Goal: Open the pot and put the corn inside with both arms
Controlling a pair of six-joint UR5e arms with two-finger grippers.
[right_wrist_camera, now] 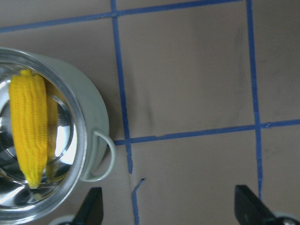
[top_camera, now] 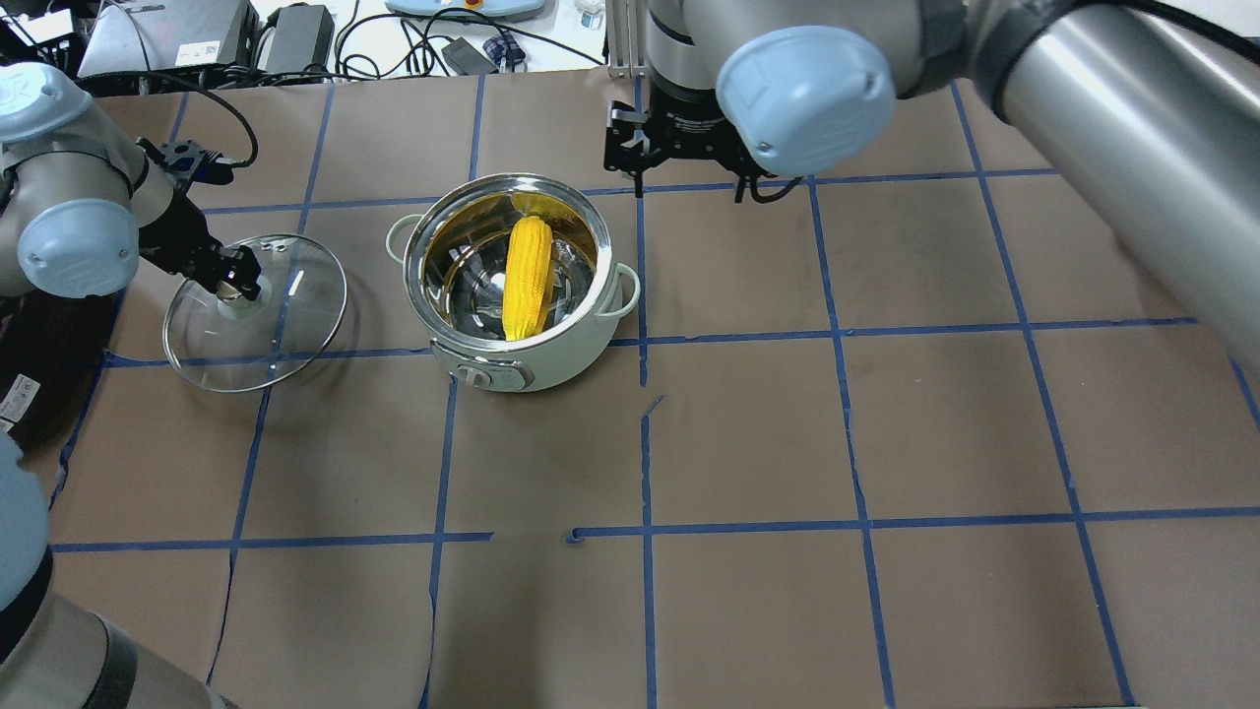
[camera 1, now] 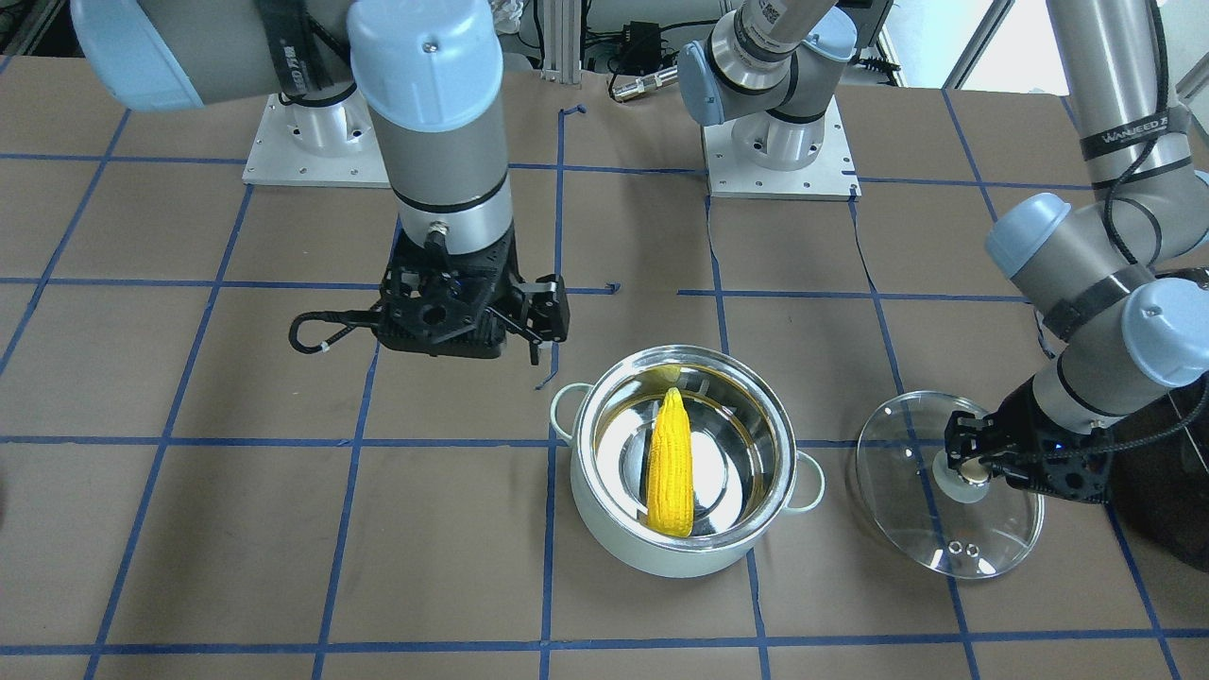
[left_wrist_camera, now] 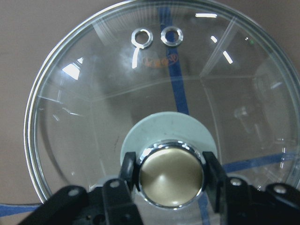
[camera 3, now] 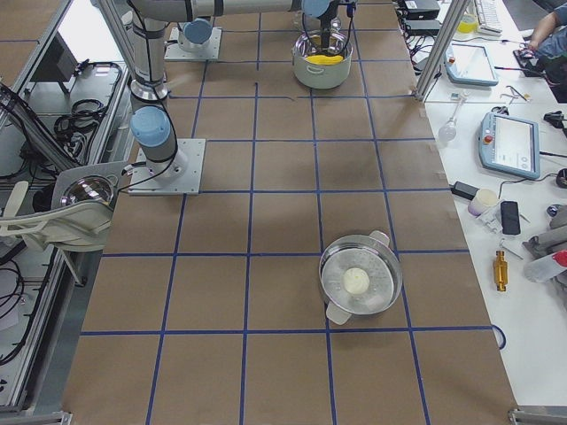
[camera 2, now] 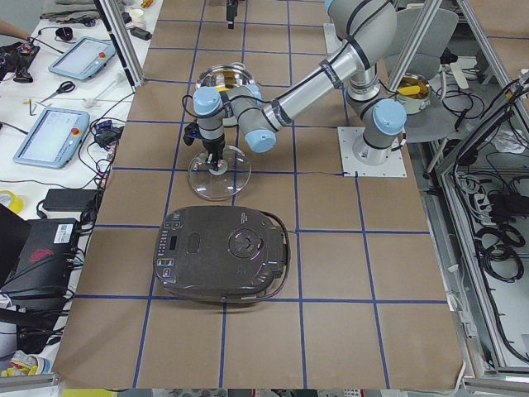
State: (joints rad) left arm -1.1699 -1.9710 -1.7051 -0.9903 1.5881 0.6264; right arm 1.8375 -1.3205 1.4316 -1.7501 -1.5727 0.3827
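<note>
The pale mint pot [camera 1: 661, 557] stands uncovered at the table's middle, and it also shows in the overhead view [top_camera: 551, 364]. The yellow corn [camera 1: 669, 463] lies inside it on the steel bottom, also seen from overhead [top_camera: 527, 279] and from the right wrist [right_wrist_camera: 28, 131]. The glass lid [camera 1: 945, 538] lies on the table beside the pot. My left gripper [left_wrist_camera: 171, 176] is shut on the lid's brass knob [left_wrist_camera: 171, 183]. My right gripper [right_wrist_camera: 168, 211] is open and empty, above the table just beside the pot, across from the lid [top_camera: 295, 325].
A large black appliance [camera 2: 223, 252] lies on the table beyond the lid, close to my left arm. A second steel pot [camera 3: 359, 282] with a white lump in it stands far off toward the table's right end. Blue tape lines grid the brown table.
</note>
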